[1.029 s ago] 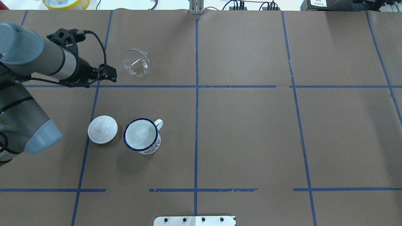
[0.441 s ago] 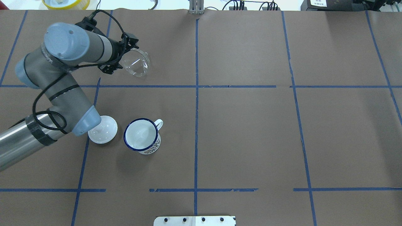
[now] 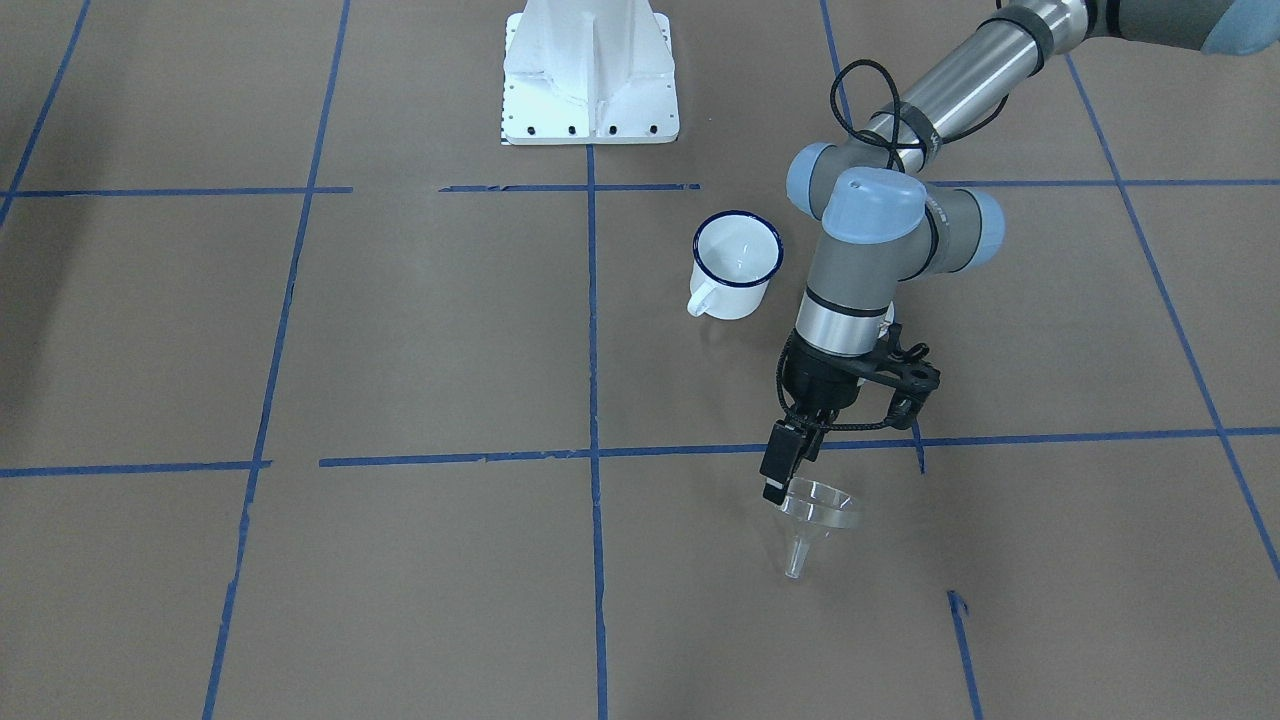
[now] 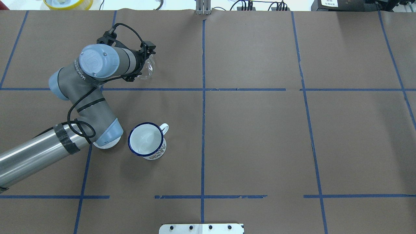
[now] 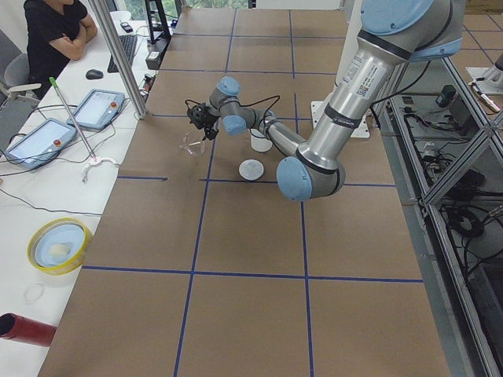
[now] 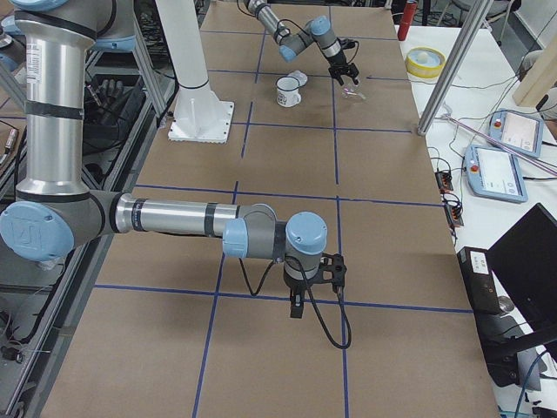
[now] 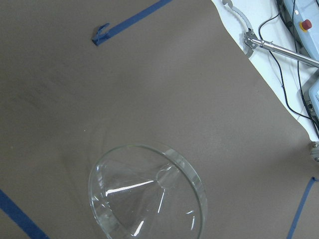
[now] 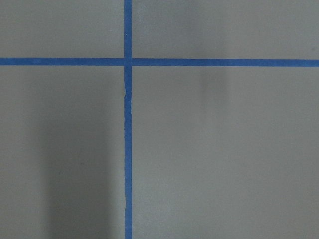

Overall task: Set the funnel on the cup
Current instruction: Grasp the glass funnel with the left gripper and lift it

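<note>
The clear plastic funnel (image 3: 820,508) lies tilted on the brown paper, its spout pointing away from the robot. It fills the lower part of the left wrist view (image 7: 149,194) and is half hidden under the wrist in the overhead view (image 4: 150,69). My left gripper (image 3: 785,470) hangs just above the funnel's rim; it looks open and holds nothing. The white mug with the blue rim (image 4: 145,139) stands upright and empty, apart from the funnel and nearer the robot (image 3: 737,262). My right gripper (image 6: 296,306) shows only in the exterior right view, open and empty.
The round white knobbed lid (image 5: 251,169) lies beside the mug; in the overhead view my left elbow covers most of it (image 4: 109,145). The white base plate (image 3: 590,75) stands at the robot's side. Blue tape lines cross the paper (image 8: 127,149).
My left arm has swung in from the left edge, bringing its gripper right over the funnel. Its elbow now covers the lid. Funnel and mug have not moved.
</note>
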### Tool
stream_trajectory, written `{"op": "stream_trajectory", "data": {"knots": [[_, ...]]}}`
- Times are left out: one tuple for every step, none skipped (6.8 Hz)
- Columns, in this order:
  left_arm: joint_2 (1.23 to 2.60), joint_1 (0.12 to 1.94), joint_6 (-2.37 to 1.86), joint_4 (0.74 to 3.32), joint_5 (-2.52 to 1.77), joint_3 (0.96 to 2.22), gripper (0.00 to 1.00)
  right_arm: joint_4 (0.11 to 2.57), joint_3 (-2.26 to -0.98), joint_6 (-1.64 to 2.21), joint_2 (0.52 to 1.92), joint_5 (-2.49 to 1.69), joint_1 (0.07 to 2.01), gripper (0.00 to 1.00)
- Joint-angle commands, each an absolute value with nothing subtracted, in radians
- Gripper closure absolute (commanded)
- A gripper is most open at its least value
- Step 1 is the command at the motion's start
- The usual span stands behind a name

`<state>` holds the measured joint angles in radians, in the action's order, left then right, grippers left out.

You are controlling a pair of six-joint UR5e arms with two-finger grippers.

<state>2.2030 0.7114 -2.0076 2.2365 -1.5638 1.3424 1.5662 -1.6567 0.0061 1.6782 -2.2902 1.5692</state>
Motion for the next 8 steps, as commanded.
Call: {"op": "stream_trajectory", "data": {"knots": [[2.227, 0.706, -1.999, 2.278, -1.526, 1.287, 0.11, 1.566, -1.657, 0.006, 1.678, -2.290, 1.569, 0.00], [2.227, 0.707, -1.982, 2.279, -1.526, 1.287, 0.27, 1.566, -1.657, 0.006, 1.678, -2.290, 1.569, 0.00], [2.227, 0.712, -1.980, 2.279, -1.526, 1.287, 0.65, 1.566, -1.657, 0.006, 1.678, -2.290, 1.569, 0.00], [2.226, 0.715, -1.976, 2.279, -1.526, 1.287, 0.92, 1.566, -1.657, 0.006, 1.678, -2.290, 1.569, 0.00], [2.221, 0.719, -1.947, 2.296, -1.526, 1.292, 1.00, 1.566, -1.657, 0.006, 1.678, -2.290, 1.569, 0.00], [2.218, 0.727, -1.942, 2.318, -1.526, 1.298, 1.00, 1.566, -1.657, 0.006, 1.678, -2.290, 1.569, 0.00], [2.215, 0.751, -1.939, 2.318, -1.540, 1.352, 1.00, 1.566, -1.657, 0.006, 1.678, -2.290, 1.569, 0.00], [2.179, 0.771, -1.939, 2.310, -1.608, 1.435, 1.00, 1.566, -1.657, 0.006, 1.678, -2.290, 1.569, 0.00]]}}
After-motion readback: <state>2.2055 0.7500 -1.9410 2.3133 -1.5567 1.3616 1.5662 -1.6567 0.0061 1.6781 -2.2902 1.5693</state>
